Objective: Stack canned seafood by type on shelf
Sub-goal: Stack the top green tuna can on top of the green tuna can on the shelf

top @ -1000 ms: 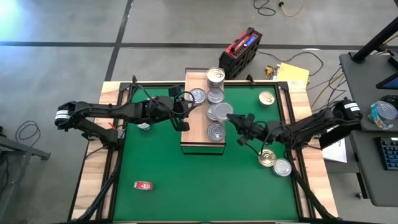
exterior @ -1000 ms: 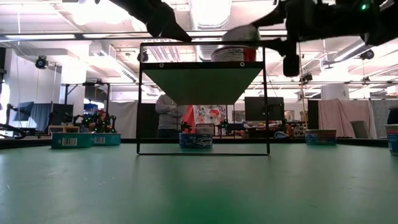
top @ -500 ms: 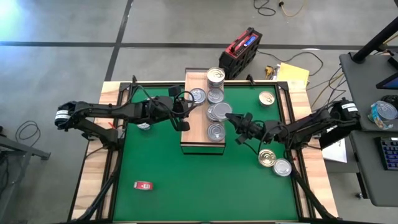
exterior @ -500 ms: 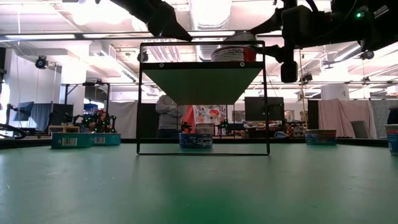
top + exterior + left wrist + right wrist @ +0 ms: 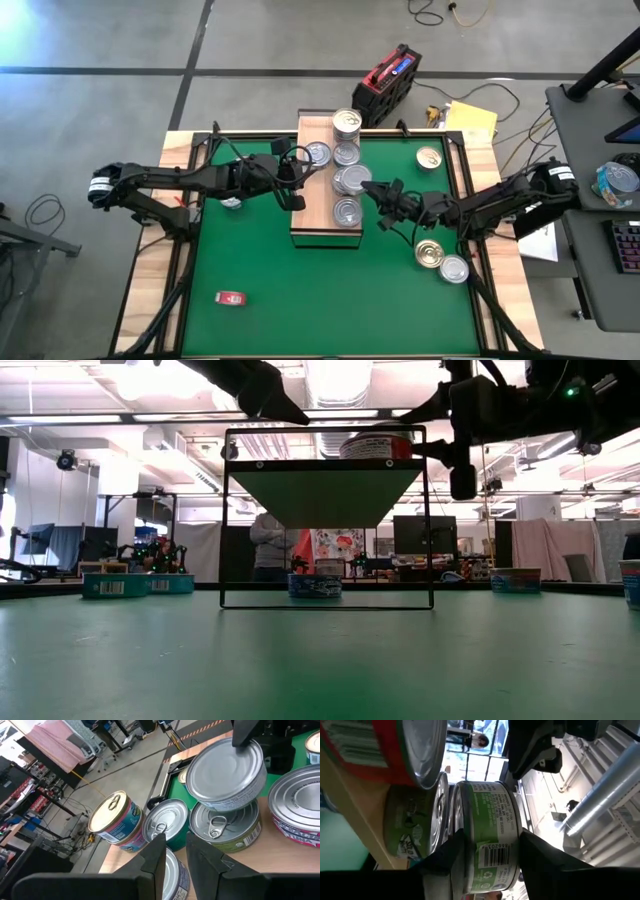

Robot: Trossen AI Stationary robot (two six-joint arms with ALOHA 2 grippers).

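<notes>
Green-labelled round silver tin [image 5: 487,837] sits clamped in my right pincer [image 5: 372,190], over the shelf stack.
Long light-wood shelf [image 5: 318,225] stands at the bench's twelve o'clock; my left pincer [image 5: 297,178] hovers narrow, empty, at its nine o'clock edge.

The high view looks straight down on the whole worktop [image 5: 300,320]. The low view looks level across it, under the shelf [image 5: 325,464]. Both wrist views sit very near the cans [image 5: 226,767] on this same shelf.
</notes>
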